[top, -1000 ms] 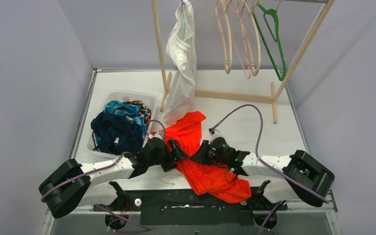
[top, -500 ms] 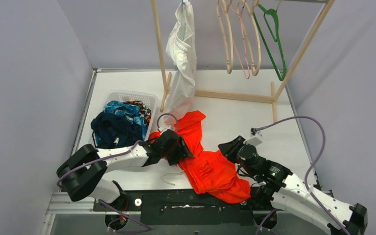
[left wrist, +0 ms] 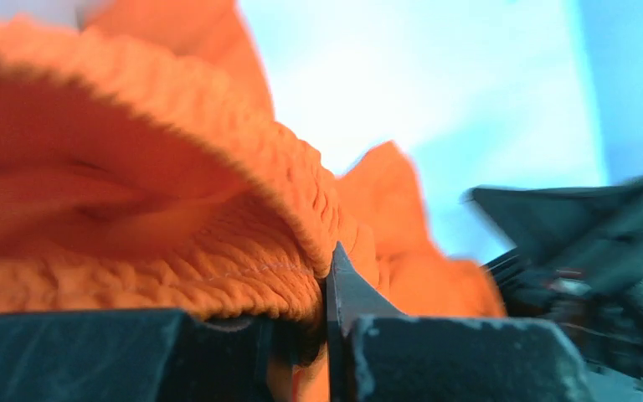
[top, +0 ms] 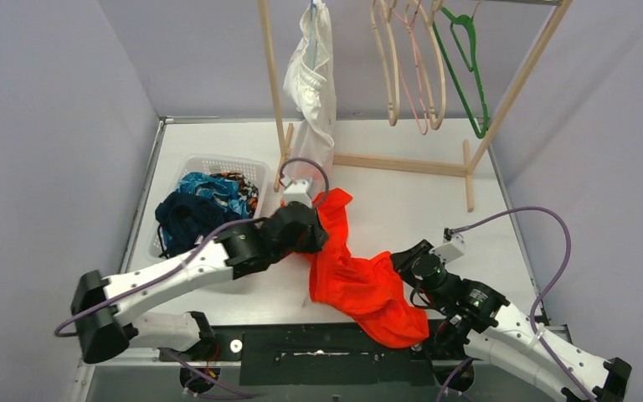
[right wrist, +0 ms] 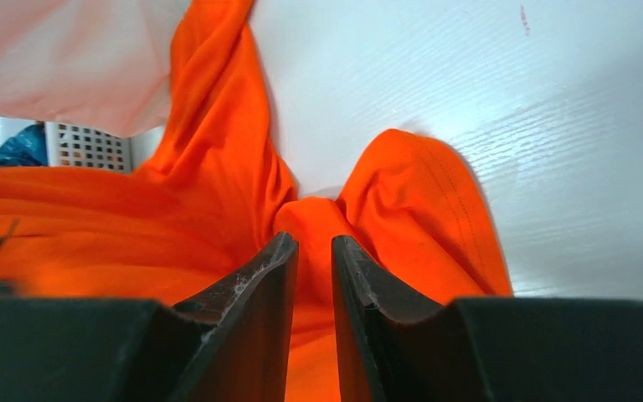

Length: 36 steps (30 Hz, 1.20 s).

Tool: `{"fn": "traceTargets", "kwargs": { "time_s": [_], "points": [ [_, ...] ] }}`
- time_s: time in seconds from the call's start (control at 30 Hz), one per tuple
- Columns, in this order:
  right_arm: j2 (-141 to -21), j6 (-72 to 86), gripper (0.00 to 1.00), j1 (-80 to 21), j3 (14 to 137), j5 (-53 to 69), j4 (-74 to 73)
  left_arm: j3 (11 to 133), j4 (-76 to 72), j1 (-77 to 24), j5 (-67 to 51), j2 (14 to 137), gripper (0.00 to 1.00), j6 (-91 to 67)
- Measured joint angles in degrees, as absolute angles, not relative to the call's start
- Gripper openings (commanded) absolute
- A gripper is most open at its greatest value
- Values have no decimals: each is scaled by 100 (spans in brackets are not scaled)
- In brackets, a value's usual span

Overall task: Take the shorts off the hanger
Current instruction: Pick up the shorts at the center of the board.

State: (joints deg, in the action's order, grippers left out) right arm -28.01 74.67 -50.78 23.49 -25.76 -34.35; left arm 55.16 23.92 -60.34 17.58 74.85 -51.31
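While the white shorts point(top: 311, 92) hang high behind the basket point(top: 218, 160), the orange shorts point(top: 360, 289) lie crumpled on the table just right of it. The left gripper point(left wrist: 322, 272) is pinched on their waistband. The right gripper point(right wrist: 314, 243), at their end farthest from the basket, has its jaws narrowly parted and grips nothing. I'd call this the folding step: next, fold the shorts flat on the table beside the basket.

The orange shorts point(top: 360, 280) are plain and vivid on the white bench point(top: 402, 201). The hanging shorts point(top: 314, 75) are white. The white basket point(top: 218, 161) holds navy shorts point(top: 191, 224), teal-blue wavy shorts point(top: 213, 188) and orange-black camouflage shorts point(top: 236, 178). One hanger point(top: 457, 79) is green.
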Motion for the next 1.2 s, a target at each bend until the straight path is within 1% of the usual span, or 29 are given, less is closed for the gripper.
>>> {"fn": "traceTargets", "kwargs": {
  "time_s": [0.1, 0.2, 0.27, 0.37, 0.5, 0.6, 0.67, 0.7, 0.73, 0.8, 0.87, 1.03, 1.07, 1.2],
  "points": [
    [-2974, 7463, 25, -5078, 2349, -2591, -3481, 6309, 2644, -6025, 2047, 6643, 0, -4185],
    [-3039, 7439, 25, -5078, 2355, -2655, -3485, 7129, 2801, -6023, 2097, 5999, 0, -3323],
    [-3044, 7426, 25, -5078, 2362, -2707, -3485, 7474, 2926, -6023, 2023, 5784, 0, -2963],
    [-3041, 7422, 25, -5078, 2397, -2775, -3485, 7561, 3133, -6010, 1673, 5732, 0, -2687],
    [-3046, 7424, 25, -5078, 2418, -2836, -3487, 6873, 3131, -6005, 845, 6289, 0, -2650],
    [-3063, 7424, 26, -5078, 2418, -2851, -3496, 6173, 2936, -6093, 191, 7301, 0, -2792],
    [-3070, 7424, 26, -5078, 2423, -2853, -3548, 5854, 2936, -6200, 36, 8003, 1, -2906],
    [-3070, 7426, 27, -5078, 2429, -2853, -3592, 5725, 2967, -6246, 62, 8246, 18, -2980],
    [-3070, 7426, 27, -5078, 2443, -2856, -3647, 5631, 3026, -6285, 145, 8394, 33, -3068],
    [-3063, 7426, 27, -5078, 2460, -2862, -3708, 5529, 3065, -6270, 355, 8444, 50, -3175],
    [-3046, 7426, 28, -5078, 2477, -2875, -3747, 5516, 2956, -6077, 473, 8374, 64, -3304],
    [-2943, 7439, 30, -5078, 2477, -2923, -3789, 5452, 2624, -5535, 862, 8300, 84, -3446],
    [-2932, 7443, 30, -5078, 2477, -2923, -3789, 5430, 2611, -5509, 939, 8311, 86, -3439],
    [-2917, 7461, 30, -5078, 2475, -2919, -3782, 5175, 2294, -5509, 934, 8591, 86, -3378]
  ]
}}
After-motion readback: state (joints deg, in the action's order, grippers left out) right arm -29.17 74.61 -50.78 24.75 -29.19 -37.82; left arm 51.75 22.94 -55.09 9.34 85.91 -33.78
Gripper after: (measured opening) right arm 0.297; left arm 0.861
